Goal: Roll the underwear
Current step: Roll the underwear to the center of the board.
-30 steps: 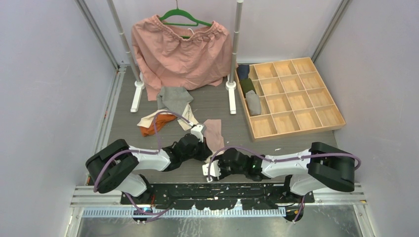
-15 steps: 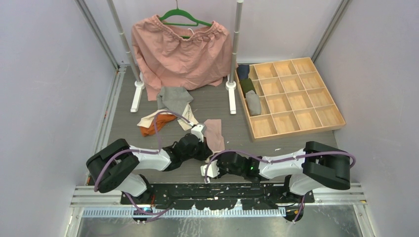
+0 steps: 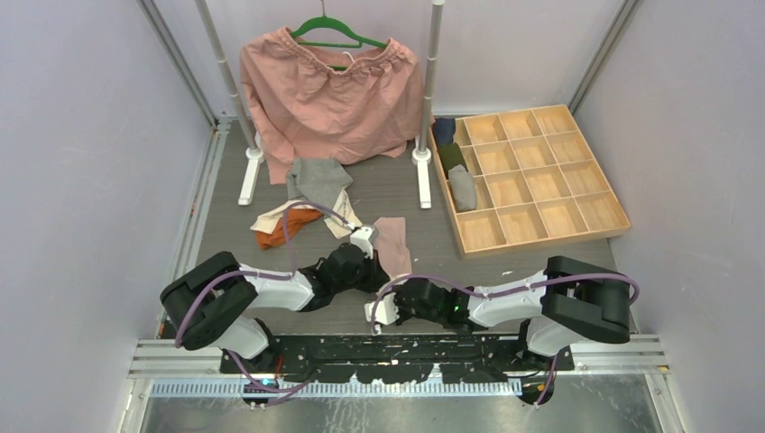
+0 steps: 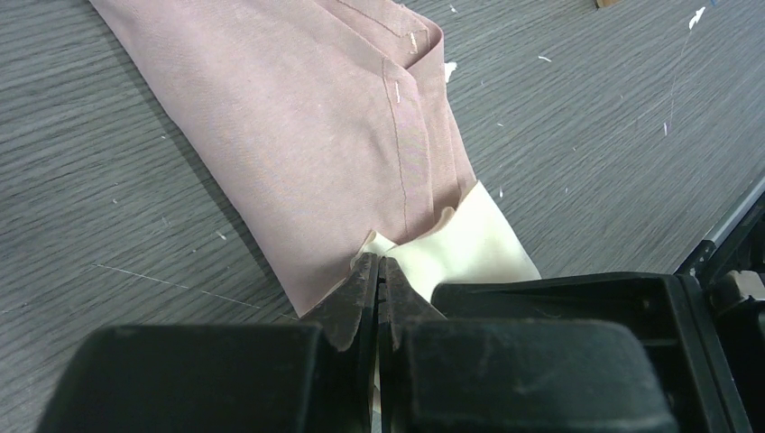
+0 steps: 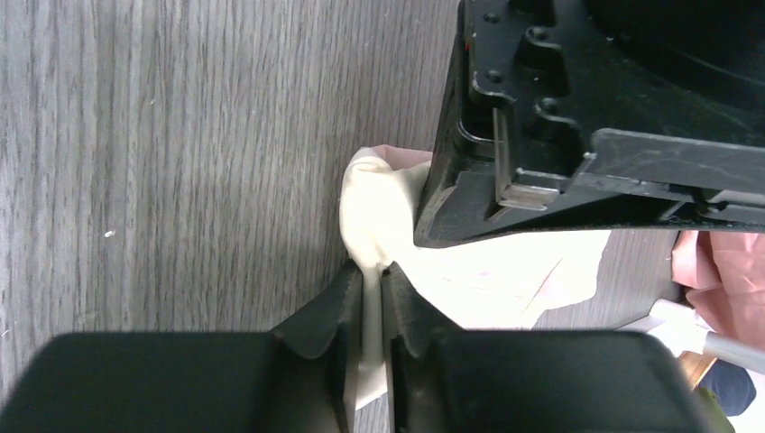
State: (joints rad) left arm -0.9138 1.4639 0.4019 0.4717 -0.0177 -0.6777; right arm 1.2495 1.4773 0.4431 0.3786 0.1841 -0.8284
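Now the left arm (image 3: 271, 289) is folded low across the bottom of the top view, elbow out, wrist angled up-frame toward the middle. Its left gripper (image 4: 379, 271) is down at the table (image 4: 586, 135), jaws pressed together, nipping the near edge of the dusty pink underwear (image 4: 316, 135) right where the cream lining (image 4: 465, 244) pokes out. The right arm (image 3: 505, 307) sweeps in from the right. The right gripper (image 5: 372, 284) has its jaws drawn nearly together on a fold of that same cream lining, just below the left gripper's black body. The garment lies flat, stretching to the upper left of the left wrist view. Higher in the top view sits the pile of grey, cream and orange underwear (image 3: 311, 194), well apart.
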